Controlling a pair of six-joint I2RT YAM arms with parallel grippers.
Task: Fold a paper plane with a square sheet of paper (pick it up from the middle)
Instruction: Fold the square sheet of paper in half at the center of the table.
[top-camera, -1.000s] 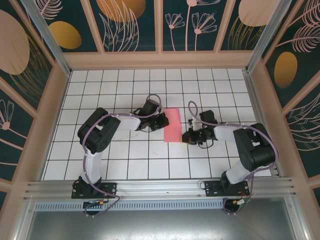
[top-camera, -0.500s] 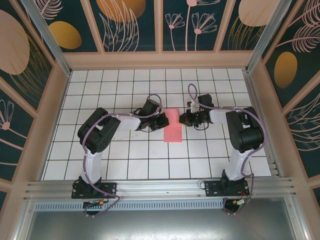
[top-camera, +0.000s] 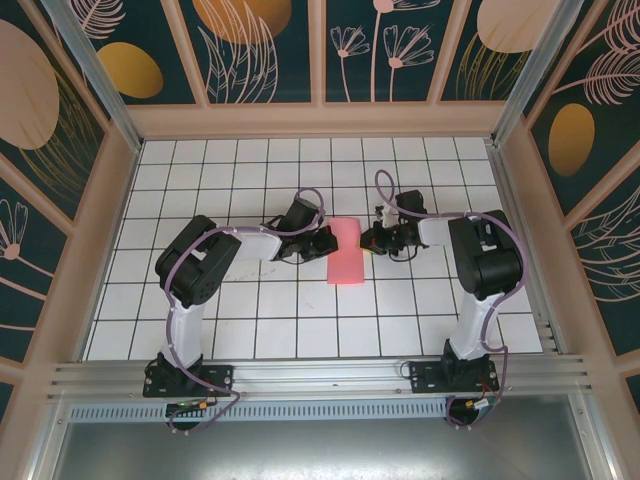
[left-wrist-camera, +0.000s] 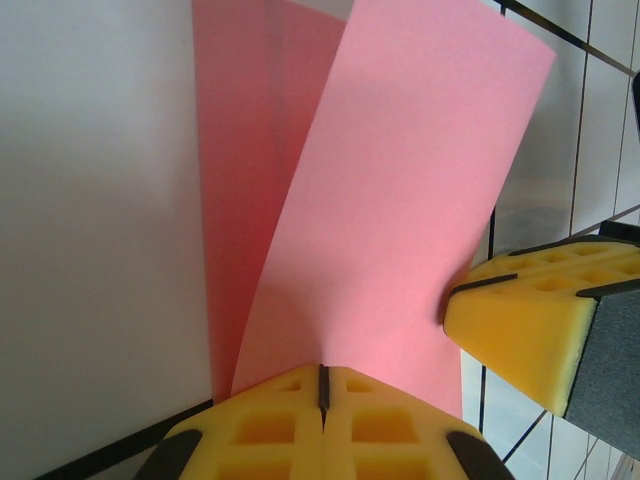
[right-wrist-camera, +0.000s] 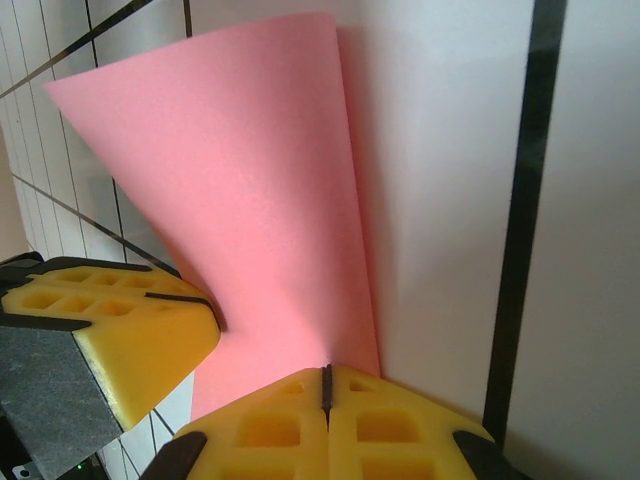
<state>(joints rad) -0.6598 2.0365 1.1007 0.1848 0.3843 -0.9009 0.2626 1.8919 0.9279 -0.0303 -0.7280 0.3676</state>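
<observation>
The square sheet of paper (top-camera: 345, 252) lies on the white grid table as a narrow pink upright rectangle, folded over on itself. In the left wrist view the paper (left-wrist-camera: 400, 190) has its top layer lifted a little above a darker layer beneath. My left gripper (top-camera: 324, 243) is shut, its yellow tips (left-wrist-camera: 322, 375) resting on the sheet's left edge. From the other side, my right gripper (top-camera: 368, 240) is also shut, with its tips (right-wrist-camera: 326, 372) down on the sheet (right-wrist-camera: 240, 180). Each wrist view shows the other gripper's yellow finger (left-wrist-camera: 530, 320) (right-wrist-camera: 120, 330) touching the paper.
Low beige walls (top-camera: 320, 120) ring the tiled table (top-camera: 250, 320) at the back and sides. An aluminium rail (top-camera: 320, 378) with both arm bases runs along the near edge. Bare tiles lie in front of and behind the paper.
My right gripper, shut throughout, has slid along the sheet's right edge from its near corner toward the far end. The left gripper and the paper have stayed put.
</observation>
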